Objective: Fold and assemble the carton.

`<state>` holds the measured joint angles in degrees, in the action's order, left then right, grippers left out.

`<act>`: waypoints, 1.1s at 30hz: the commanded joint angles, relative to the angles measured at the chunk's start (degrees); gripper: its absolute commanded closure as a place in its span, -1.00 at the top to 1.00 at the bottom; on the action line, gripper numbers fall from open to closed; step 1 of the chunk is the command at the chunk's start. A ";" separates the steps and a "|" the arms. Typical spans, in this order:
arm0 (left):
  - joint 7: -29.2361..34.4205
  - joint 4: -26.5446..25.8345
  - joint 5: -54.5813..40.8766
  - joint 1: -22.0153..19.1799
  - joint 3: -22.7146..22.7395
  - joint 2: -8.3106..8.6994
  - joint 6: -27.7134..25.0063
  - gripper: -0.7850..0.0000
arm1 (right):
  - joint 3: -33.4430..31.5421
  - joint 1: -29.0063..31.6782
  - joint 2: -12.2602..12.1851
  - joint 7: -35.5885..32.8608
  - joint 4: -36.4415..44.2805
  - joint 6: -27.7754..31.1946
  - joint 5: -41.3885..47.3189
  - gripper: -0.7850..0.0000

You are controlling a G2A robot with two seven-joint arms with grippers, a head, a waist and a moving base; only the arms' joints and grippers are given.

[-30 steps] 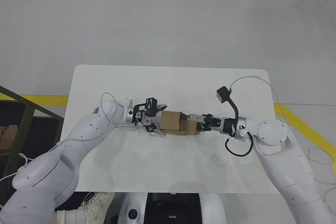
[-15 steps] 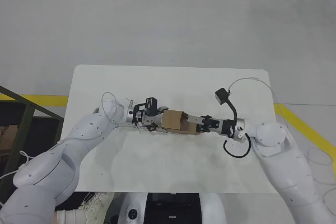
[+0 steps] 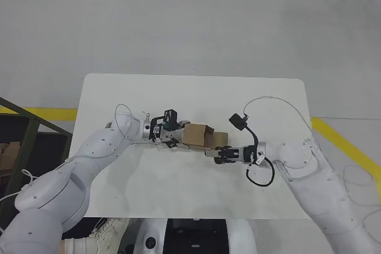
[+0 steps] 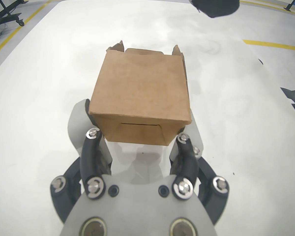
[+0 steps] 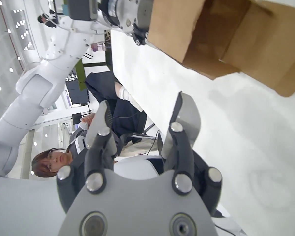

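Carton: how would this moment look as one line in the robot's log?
carton: one end open | left gripper: shut on carton | right gripper: open, apart from carton

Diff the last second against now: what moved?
The right hand pulled away from the open end of the carton, swinging toward the robot's side of the table. It now hangs open, clear of the cardboard. The left hand closed on the other end, and the carton stayed put.
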<state>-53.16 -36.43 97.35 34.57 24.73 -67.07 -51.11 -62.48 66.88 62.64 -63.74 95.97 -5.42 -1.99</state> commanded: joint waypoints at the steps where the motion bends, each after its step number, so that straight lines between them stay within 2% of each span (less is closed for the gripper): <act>1: -0.11 0.01 -0.21 -0.03 -0.19 -0.02 0.11 0.50 | 1.17 -0.55 0.04 -0.30 -0.59 -1.41 -1.88 -1.00; 12: -0.29 -0.07 -1.03 -0.42 -1.34 -0.03 0.28 0.64 | 7.04 -5.37 1.53 5.29 -6.78 -9.85 -5.69 -1.00; 20: -0.16 -0.32 -1.84 -0.58 -2.03 0.03 0.15 0.61 | 8.50 -7.59 2.09 6.45 -9.32 -13.61 -6.34 -1.00; 33: -0.07 -0.61 -2.53 -0.71 -3.22 0.09 0.06 0.65 | 10.00 -9.79 3.15 10.06 -12.14 -13.71 -4.82 -1.00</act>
<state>-53.27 -36.98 94.80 33.86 21.62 -66.98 -51.02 -52.67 57.39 65.70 -53.70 84.12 -19.27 -6.93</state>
